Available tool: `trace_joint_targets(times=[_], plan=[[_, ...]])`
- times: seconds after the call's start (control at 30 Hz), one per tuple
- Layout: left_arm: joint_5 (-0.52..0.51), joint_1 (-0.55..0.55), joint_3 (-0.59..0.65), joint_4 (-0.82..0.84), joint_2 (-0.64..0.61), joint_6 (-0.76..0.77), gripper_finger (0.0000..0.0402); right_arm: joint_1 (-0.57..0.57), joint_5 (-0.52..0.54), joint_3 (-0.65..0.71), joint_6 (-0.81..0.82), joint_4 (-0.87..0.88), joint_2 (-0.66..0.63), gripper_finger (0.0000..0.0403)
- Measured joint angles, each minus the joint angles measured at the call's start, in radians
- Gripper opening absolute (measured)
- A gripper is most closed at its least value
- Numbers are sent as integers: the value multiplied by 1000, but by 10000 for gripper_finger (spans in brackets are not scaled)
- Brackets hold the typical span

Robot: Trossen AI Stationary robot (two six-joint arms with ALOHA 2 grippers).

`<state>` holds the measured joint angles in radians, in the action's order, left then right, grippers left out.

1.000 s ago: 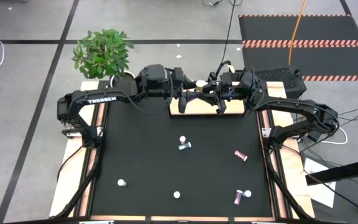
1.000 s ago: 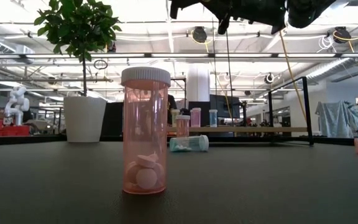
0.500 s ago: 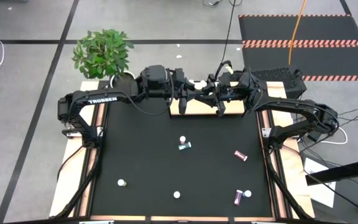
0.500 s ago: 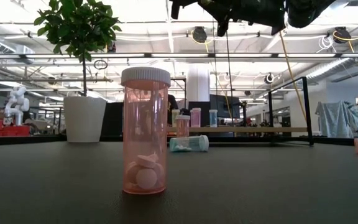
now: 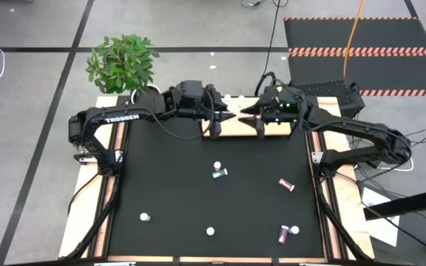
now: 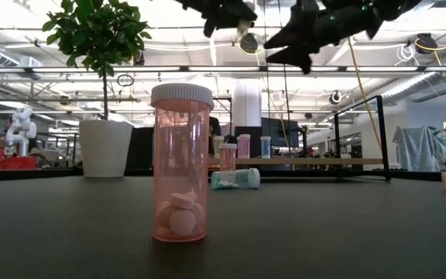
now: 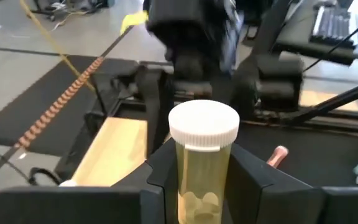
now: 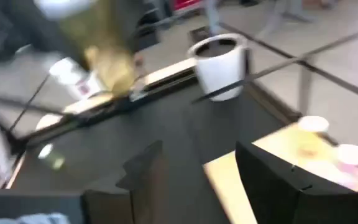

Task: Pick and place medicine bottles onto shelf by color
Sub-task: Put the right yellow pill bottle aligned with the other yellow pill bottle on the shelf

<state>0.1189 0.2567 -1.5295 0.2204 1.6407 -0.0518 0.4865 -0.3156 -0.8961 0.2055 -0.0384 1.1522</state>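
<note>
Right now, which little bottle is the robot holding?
The yellow bottle with the white cap, clamped upright in the left end effector. All the others sit on the table or the shelf.

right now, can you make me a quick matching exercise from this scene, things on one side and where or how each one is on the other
Things:
1. yellow bottle
2. right gripper
3. pink bottle
4. teal bottle

States:
a. lying on its side on the mat
b. open, holding nothing, above the shelf
c. held in the left gripper
d. standing upright nearest the low camera

Pairs: 1-c, 2-b, 3-d, 4-a
</note>
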Motion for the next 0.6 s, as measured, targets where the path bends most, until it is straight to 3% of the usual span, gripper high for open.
trace_joint_targets(times=[0.17,0.33,0.6], plan=[[-31,7,0,25,0,-27,102,2,25,-192,-5,121,-38,222],[-33,12,1,14,19,-50,99,-26,-2,-402,-132,287,54,235],[-33,8,0,7,30,-59,99,-37,-80,-474,-233,335,163,254]])
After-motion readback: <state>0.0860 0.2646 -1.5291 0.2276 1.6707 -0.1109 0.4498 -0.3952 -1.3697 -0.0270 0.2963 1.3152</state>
